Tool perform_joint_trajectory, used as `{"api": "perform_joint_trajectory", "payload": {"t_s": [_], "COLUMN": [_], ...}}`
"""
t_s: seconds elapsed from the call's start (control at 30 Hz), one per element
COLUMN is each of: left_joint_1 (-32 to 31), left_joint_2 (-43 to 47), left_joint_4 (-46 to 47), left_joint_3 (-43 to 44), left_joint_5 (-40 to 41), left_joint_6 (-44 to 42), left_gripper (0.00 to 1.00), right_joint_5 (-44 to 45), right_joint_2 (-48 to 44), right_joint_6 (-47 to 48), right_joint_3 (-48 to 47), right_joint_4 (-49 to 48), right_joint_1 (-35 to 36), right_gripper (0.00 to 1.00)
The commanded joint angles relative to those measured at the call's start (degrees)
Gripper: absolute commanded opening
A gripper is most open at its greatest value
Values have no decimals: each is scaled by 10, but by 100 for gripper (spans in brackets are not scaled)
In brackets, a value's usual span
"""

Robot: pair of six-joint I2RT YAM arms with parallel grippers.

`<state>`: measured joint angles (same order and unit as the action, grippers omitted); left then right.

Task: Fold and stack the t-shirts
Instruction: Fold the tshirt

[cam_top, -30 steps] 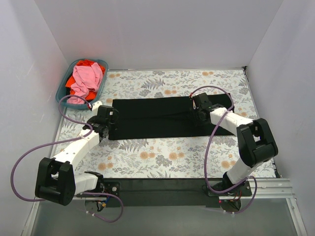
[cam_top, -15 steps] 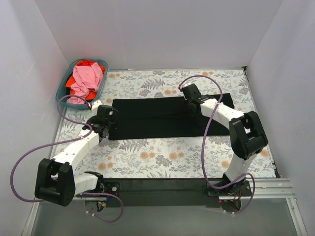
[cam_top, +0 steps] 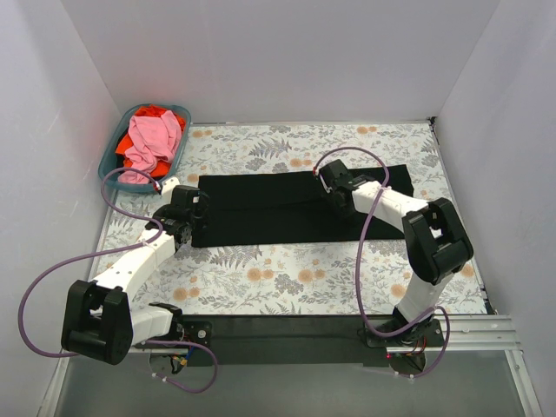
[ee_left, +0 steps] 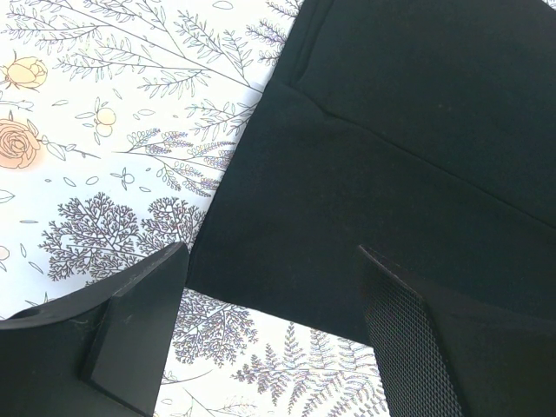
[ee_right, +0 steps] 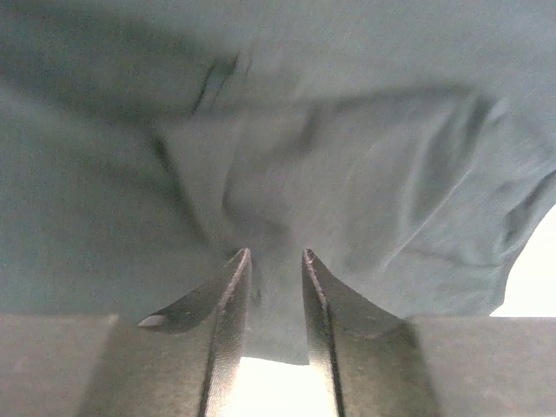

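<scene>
The large black t-shirt (cam_top: 261, 208) lies flat as a long band across the floral table. My left gripper (cam_top: 195, 211) is open and empty, low over the shirt's near left corner (ee_left: 391, 130); its jaws straddle the hem in the left wrist view (ee_left: 269, 265). My right gripper (cam_top: 328, 184) sits over the shirt right of its middle. Its jaws are nearly closed, empty above a wrinkled fold of the black cloth (ee_right: 347, 130) in the right wrist view (ee_right: 274, 258). The pink t-shirt (cam_top: 152, 139) and the orange-red t-shirt (cam_top: 153, 111) lie heaped in the basket.
The teal plastic basket (cam_top: 111, 155) stands at the back left corner. White walls close in the table on three sides. Purple cables loop off both arms. Bare floral tabletop (cam_top: 304, 278) lies in front of the shirt.
My right gripper has shifted only slightly, staying right of the shirt's middle. The left arm has not moved.
</scene>
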<state>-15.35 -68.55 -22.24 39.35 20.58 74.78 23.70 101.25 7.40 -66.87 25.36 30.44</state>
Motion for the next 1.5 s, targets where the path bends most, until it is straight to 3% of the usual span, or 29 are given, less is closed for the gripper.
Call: {"api": "perform_joint_trajectory", "payload": {"t_s": [0.0, 0.43, 0.7, 0.83, 0.87, 0.93, 1.3, 1.47], "left_joint_1": [-2, -2, -1, -2, -2, -2, -2, -1], "left_joint_2": [12, 20, 22, 21, 23, 22, 20, 19], "left_joint_4": [4, 4, 4, 4, 4, 4, 4, 4], "left_joint_3": [4, 1, 0, 0, -1, 0, -2, -2], "left_joint_5": [10, 10, 8, 8, 8, 8, 5, 3], "left_joint_6": [-3, -3, -3, -3, -3, -3, -4, -5], "left_gripper": [76, 76, 76, 76, 76, 76, 76, 76], "right_joint_5": [-44, -27, -14, -2, 3, 15, 172, 194], "right_joint_2": [-54, -30, -9, -6, -4, -2, 103, 136], "right_joint_6": [-15, -10, -3, -1, 0, 4, 126, 181], "right_joint_3": [35, 49, 48, 40, 36, 18, -133, -171], "right_joint_4": [12, 1, -3, -4, -3, -4, -9, -36], "right_joint_1": [2, 3, 3, 4, 4, 6, 21, 23], "right_gripper": [38, 41, 37, 22, 9, 2, 1, 9]}}
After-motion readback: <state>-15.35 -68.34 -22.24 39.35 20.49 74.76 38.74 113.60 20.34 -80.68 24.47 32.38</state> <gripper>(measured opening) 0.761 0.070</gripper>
